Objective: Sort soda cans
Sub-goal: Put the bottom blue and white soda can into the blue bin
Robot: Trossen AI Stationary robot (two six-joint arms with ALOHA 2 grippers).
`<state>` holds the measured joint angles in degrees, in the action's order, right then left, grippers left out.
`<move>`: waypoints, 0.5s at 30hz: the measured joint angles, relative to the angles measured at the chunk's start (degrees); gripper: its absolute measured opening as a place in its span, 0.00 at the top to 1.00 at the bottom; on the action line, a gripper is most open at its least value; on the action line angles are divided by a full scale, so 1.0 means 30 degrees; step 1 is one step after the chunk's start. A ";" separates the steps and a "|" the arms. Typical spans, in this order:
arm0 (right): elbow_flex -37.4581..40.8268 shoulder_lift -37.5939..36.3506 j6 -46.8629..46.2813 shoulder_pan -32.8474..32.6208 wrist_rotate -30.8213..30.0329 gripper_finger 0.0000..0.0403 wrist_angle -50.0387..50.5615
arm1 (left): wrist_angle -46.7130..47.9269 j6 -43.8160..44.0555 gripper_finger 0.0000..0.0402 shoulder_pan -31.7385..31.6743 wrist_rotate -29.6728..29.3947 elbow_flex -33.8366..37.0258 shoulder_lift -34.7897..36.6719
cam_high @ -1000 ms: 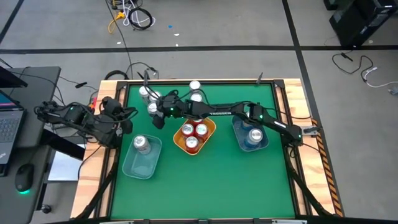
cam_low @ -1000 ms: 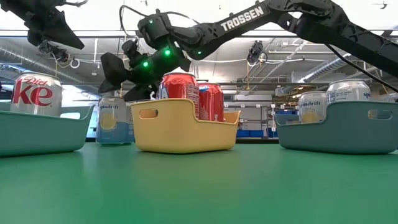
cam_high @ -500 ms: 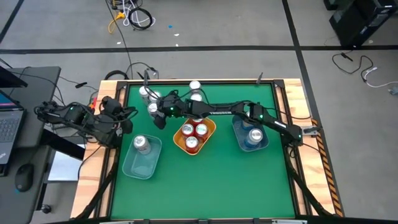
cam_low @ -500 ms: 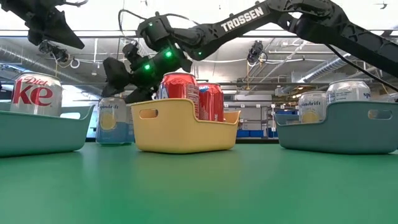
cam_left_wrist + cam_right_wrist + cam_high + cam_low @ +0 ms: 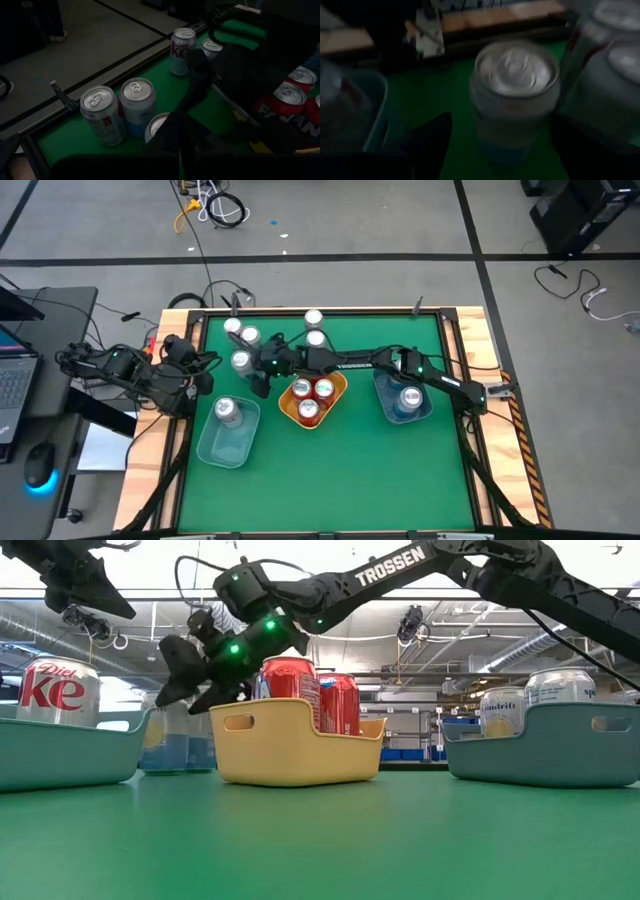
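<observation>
Ten small silver-topped metal cans show from above: three red ones [image 5: 312, 397] in the yellow bin [image 5: 338, 400], one in the left translucent bin [image 5: 222, 444] (a Diet Coke [image 5: 228, 410]), one [image 5: 410, 396] in the right blue-grey bin [image 5: 385, 402], and five loose [image 5: 315, 319] at the far edge. Three bins; two dark arms.

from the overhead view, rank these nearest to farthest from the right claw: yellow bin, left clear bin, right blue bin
Measured from the right claw:
1. Yellow bin, just beside it at the table's middle.
2. Left clear bin, toward the table's left front.
3. Right blue bin, far across, under the right arm.
</observation>
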<state>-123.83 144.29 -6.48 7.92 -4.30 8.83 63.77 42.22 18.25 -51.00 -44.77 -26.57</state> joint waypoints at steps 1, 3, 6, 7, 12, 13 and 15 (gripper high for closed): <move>0.0000 0.0000 0.0000 0.0007 -0.0056 0.20 -0.0328 | 0.0007 0.0000 1.00 0.0002 0.0000 -0.0002 0.0000; 0.0000 0.0000 -0.0114 0.0021 -0.0136 0.18 -0.0937 | 0.0000 0.0000 1.00 -0.0004 0.0000 -0.0002 0.0000; 0.0000 0.0000 -0.0396 0.0047 -0.0133 0.16 -0.1973 | 0.0000 0.0000 1.00 -0.0004 0.0000 -0.0002 0.0000; 0.0000 0.0000 -0.0345 0.0090 -0.0137 0.16 -0.2283 | 0.0000 0.0000 1.00 0.0001 0.0000 -0.0002 0.0000; -0.0004 0.0000 -0.0297 0.0357 0.0202 0.15 -0.3237 | -0.0007 0.0000 1.00 -0.0002 0.0007 0.0002 0.0000; -0.0007 0.0000 -0.0283 0.0402 0.0249 0.15 -0.3328 | -0.0015 0.0000 1.00 0.0001 0.0007 -0.0002 0.0000; -0.0007 0.0000 0.0015 0.0479 0.0256 0.15 -0.3447 | -0.0022 0.0000 1.00 -0.0003 0.0007 -0.0002 0.0000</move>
<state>-123.85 144.29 -6.44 9.36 -3.53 -1.51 63.70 42.22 18.25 -50.98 -44.77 -26.57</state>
